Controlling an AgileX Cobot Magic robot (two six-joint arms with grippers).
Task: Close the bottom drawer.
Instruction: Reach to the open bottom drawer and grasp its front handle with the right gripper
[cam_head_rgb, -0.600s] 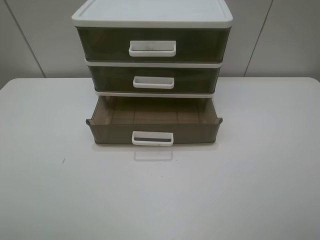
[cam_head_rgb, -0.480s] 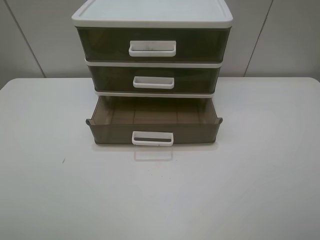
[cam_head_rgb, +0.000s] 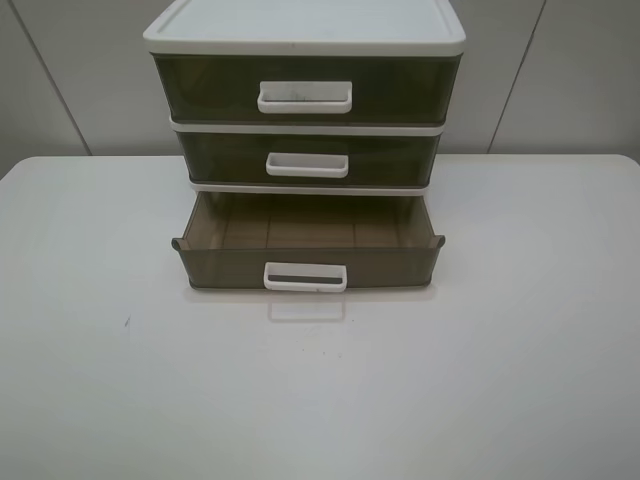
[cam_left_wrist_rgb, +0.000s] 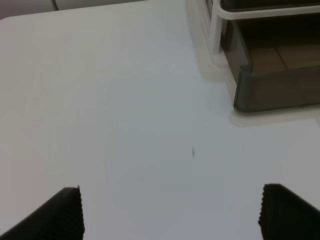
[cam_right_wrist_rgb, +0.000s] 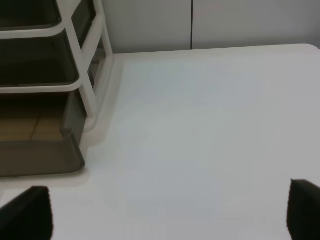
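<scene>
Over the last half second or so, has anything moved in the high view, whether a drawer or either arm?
Nothing visibly changed. The bottom drawer stays pulled out of the white-framed unit, the middle drawer and top drawer stay shut, and no arm has come into the high view.

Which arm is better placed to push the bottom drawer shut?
Probably right: the right fingers, open, sit nearer a front corner of the bottom drawer than the left fingers; neither touches it.
</scene>
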